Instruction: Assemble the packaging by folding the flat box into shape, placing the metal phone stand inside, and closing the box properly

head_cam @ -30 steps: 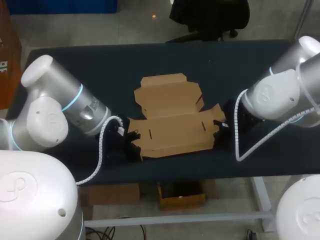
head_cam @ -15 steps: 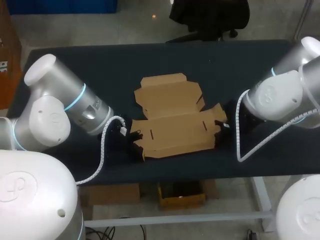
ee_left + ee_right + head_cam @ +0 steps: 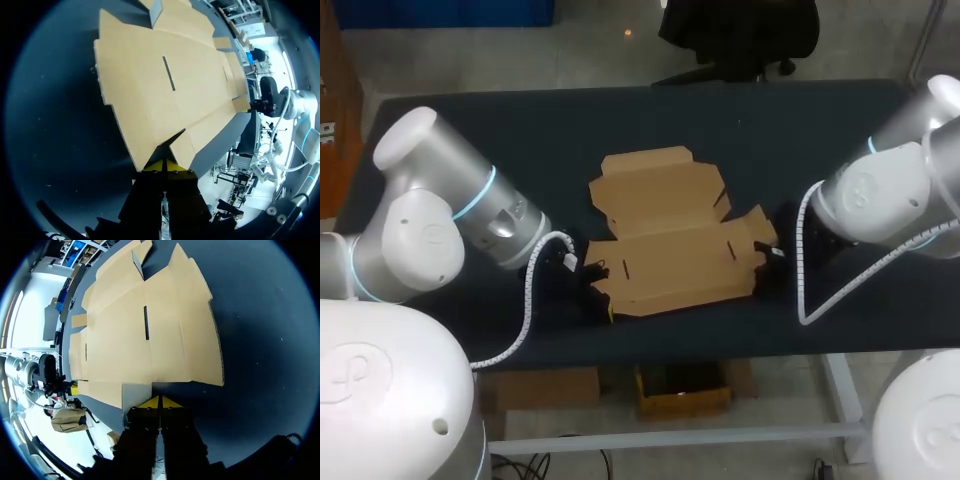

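Both jaws pinch the flat box (image 3: 670, 255), now shifted slightly rightward.

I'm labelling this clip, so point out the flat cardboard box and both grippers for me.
flat cardboard box (image 3: 670, 262): head view, on its middle panel.
left gripper (image 3: 164, 164): left wrist view, between its yellow tips.
right gripper (image 3: 160, 402): right wrist view, between its yellow tips.

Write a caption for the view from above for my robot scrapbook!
A silver left arm and silver right arm flank a flat, unfolded brown cardboard box on a dark table.
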Controlling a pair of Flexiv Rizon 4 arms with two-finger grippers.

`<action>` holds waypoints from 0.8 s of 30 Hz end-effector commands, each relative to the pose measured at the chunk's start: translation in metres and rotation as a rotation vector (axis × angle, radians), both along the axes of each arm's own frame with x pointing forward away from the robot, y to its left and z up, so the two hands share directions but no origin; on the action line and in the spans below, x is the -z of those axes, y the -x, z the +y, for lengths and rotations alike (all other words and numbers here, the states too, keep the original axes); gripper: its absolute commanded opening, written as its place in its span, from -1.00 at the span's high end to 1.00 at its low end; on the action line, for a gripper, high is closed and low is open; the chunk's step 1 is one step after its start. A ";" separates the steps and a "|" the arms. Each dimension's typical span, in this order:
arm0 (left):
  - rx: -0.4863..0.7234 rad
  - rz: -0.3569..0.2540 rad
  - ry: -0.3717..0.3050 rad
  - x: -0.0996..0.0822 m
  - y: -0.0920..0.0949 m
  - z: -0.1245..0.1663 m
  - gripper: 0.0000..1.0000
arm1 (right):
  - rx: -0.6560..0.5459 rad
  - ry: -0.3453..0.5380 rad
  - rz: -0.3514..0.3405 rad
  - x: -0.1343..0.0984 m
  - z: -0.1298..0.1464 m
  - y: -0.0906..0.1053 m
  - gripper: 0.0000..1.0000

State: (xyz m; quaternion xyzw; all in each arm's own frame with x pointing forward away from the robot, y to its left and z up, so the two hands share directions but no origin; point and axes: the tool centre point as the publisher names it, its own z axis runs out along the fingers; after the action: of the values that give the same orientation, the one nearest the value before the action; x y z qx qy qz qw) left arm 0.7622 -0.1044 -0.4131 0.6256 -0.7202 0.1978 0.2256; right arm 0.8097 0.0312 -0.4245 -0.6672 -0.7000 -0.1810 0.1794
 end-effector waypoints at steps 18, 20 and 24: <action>0.023 -0.011 -0.004 -0.002 -0.001 -0.014 1.00 | 0.019 0.013 -0.003 -0.004 -0.010 0.006 1.00; 0.027 -0.013 -0.006 -0.002 -0.001 -0.016 1.00 | 0.020 0.013 -0.003 -0.004 -0.010 0.006 1.00; 0.029 -0.012 -0.008 -0.002 -0.002 -0.017 1.00 | 0.026 0.013 -0.005 -0.005 -0.015 0.007 1.00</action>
State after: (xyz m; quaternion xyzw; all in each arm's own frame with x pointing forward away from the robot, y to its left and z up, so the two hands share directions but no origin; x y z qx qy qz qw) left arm 0.7621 -0.1177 -0.4098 0.6139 -0.7306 0.1990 0.2232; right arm 0.8051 0.0198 -0.4206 -0.6775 -0.6931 -0.1777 0.1705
